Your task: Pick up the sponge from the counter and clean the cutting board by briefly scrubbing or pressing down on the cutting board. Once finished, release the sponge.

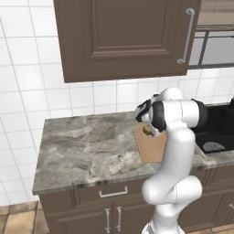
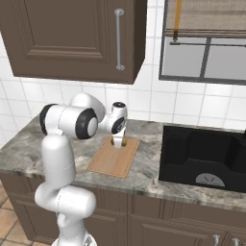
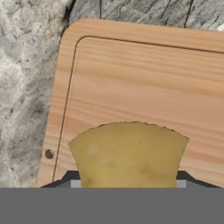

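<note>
Mustard-yellow sponge (image 3: 129, 155) sits clamped between our gripper (image 2: 118, 141) fingers, and we see it over the cutting board (image 3: 144, 87), near the board's back edge. The board lies on the marble counter (image 1: 87, 146), close to the black sink (image 2: 202, 153).

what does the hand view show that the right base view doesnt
Hand view: the sponge up close, clamped between the tool's fingers, plus the board's thin groove and a small hole near one corner. Right base view: the black sink, the window, the upper cabinet and the whole arm reaching over the counter. Both: the cutting board lying on the marble counter, with the tool low over it.
</note>
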